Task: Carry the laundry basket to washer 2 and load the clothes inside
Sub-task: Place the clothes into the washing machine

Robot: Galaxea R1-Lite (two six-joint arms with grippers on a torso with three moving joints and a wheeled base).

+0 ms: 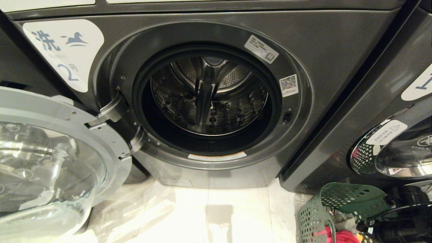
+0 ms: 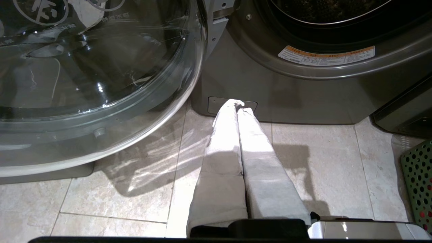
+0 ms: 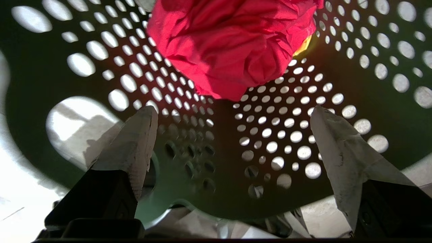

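The laundry basket (image 1: 341, 209) stands on the floor just right of washer 2 (image 1: 209, 101), whose door (image 1: 50, 158) hangs open and drum looks empty. Loading is starting: the right tool (image 3: 233, 135), fingers spread wide, points at the pink-red garment (image 3: 229, 44) inside the basket; next it must close on that cloth. The left tool (image 2: 238, 108) hangs pinched shut, idle. Label: "洗", horse logo, "2"; smaller stickers are probably unreadable.

Pale grey, seemingly cloth-wrapped tapering fingers (image 3: 135, 141) on black mounts; black cabling.

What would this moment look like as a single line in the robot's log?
washer 2: door open, drum empty | laundry basket: floor | right gripper: open inside basket, near pink-red garment | left gripper: shut, idle
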